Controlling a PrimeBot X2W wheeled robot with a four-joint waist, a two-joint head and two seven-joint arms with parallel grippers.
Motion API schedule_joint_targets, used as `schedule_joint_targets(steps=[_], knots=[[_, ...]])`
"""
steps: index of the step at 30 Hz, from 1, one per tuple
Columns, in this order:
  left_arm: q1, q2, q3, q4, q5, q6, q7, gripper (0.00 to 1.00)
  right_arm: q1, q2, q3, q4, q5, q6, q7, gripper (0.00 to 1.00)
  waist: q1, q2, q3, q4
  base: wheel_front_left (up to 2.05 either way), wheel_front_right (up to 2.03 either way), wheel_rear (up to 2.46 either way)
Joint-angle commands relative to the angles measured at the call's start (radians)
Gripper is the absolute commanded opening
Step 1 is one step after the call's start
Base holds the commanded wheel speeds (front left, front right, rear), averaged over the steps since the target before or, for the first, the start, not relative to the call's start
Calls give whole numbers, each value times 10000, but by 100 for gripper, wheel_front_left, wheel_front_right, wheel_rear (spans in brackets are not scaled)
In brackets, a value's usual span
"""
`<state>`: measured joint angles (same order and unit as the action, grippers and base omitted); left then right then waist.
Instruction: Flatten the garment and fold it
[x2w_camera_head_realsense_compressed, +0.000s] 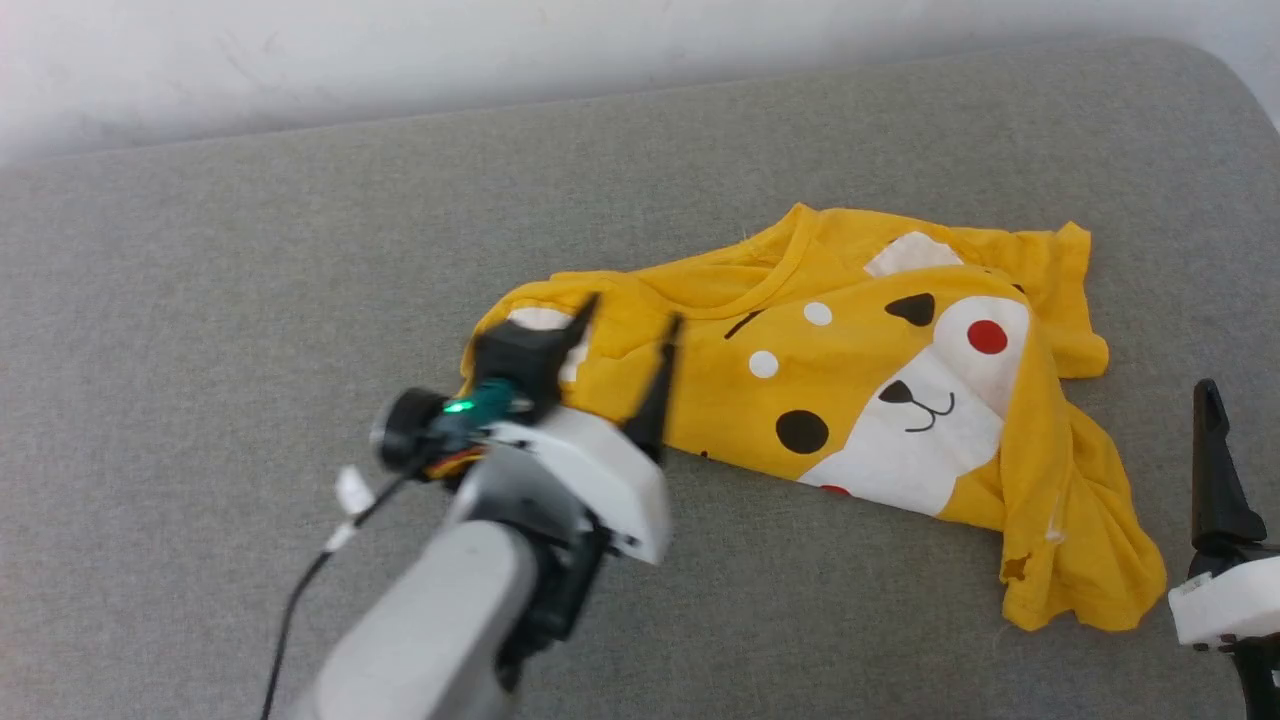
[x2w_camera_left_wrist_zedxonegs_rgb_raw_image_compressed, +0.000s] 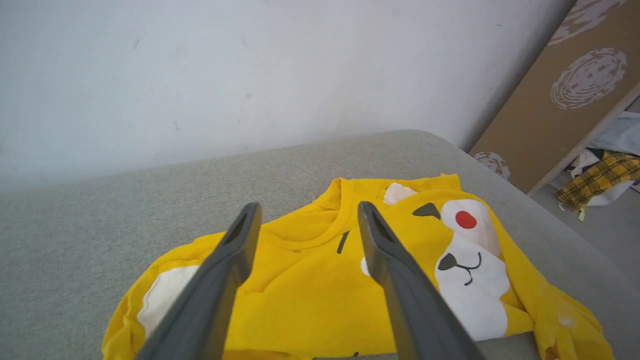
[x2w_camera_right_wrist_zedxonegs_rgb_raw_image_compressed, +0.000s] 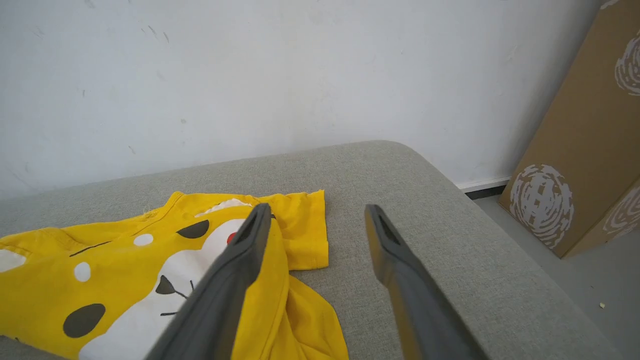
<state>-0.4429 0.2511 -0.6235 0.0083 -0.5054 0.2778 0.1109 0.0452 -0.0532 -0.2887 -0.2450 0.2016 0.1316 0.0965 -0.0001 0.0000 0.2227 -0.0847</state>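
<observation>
Cloth is what matters here, and there is one piece of it: the garment, a yellow T-shirt with a cartoon face, lying on the grey cushion. Its long axis runs crosswise, from the left gripper towards the right gripper, with the neckline on the side away from both.

The left gripper is plainly the nearer. Its two fingers spread wide over the shoulder end of the shirt, the collar just ahead of the tips and a white-patched sleeve just off to its left. Nothing is caught between them.

The right gripper is also wide open and empty. It hangs apart from the shirt, which lies ahead and off to its left. The closest cloth to it is the rumpled, doubled-over end with the loose hem.

Count: one shirt, two grippers, two dark fingers each. To my eye that bunched end wants pulling out flat before any fold, and the right arm would have to reach left for it
</observation>
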Motion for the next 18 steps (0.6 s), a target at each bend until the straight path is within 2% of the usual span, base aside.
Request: schedule_joint_targets(steps=[1, 4, 8, 13, 18], knots=[[-229, -143, -292, -90, 147, -162, 160, 100, 40, 30, -24, -62, -67, -9, 37, 100, 1, 0, -28, 51, 0, 0, 0], [-475, -531, -1180, 70, 330, -539, 686, 100, -3, 30, -35, -140, -72, -9, 91, 100, 1, 0, 59, 39, 0, 0, 0], [-716, -1042, -2212, 1024, 455, -1127, 1217, 100, -64, 30, 42, -171, -33, -9, 77, 100, 1, 0, 301, -77, 0, 0, 0], [-1165, -1510, -2717, 2580, 574, -1483, 1139, 100, -138, 30, 150, -101, 50, -9, 24, 100, 1, 0, 645, -300, 0, 0, 0], [-1906, -1651, -3161, 4248, 982, -1844, 1046, 100, -304, 30, 150, -20, 40, -9, 10, 100, 1, 0, 935, -461, 0, 0, 0]])
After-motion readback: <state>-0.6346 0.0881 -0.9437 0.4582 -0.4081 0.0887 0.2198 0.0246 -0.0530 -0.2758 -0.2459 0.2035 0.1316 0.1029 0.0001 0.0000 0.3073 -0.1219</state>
